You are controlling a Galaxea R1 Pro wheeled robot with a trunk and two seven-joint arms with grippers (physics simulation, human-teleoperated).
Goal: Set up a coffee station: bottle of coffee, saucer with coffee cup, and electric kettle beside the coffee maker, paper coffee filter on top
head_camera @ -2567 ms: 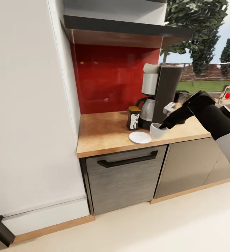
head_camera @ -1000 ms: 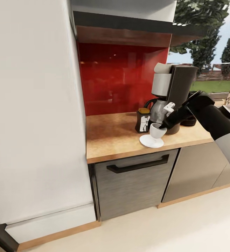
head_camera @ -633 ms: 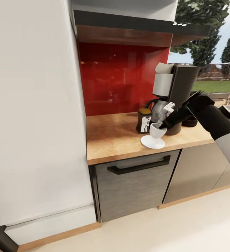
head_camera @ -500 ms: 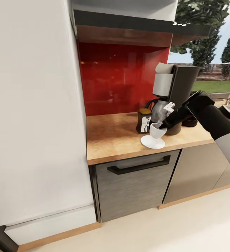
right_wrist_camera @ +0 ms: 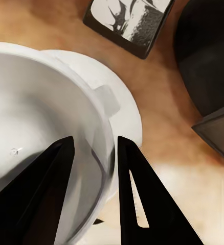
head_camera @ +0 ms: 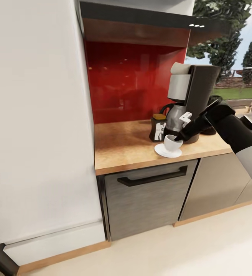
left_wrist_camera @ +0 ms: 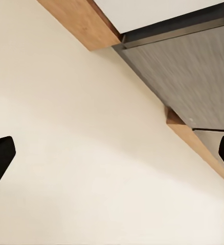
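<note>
The black coffee maker [head_camera: 195, 96] stands on the wooden countertop [head_camera: 122, 145] with a white paper filter [head_camera: 178, 69] on top and a silver pot [head_camera: 175, 117] under it. Just to its left is the dark bottle of coffee [head_camera: 157, 128] [right_wrist_camera: 130, 18]. In front lies the white saucer [head_camera: 162, 152] [right_wrist_camera: 125, 109] with the white coffee cup [head_camera: 172, 143] [right_wrist_camera: 35, 117] over its middle. My right gripper [head_camera: 179, 137] [right_wrist_camera: 95, 140] is shut on the cup's rim, one finger inside and one outside. My left gripper [left_wrist_camera: 112, 153] hangs open over the floor.
A dark round object [head_camera: 210, 131] sits right of the coffee maker, mostly hidden by my right arm. A tall white cabinet [head_camera: 33, 115] borders the counter on the left, with a dark shelf [head_camera: 141, 23] above. Below are a grey drawer front [head_camera: 149, 195] and beige floor [left_wrist_camera: 91, 153].
The head camera has shifted a little. My right gripper has carried the cup from beside the saucer to over it and lowered it close to the saucer.
</note>
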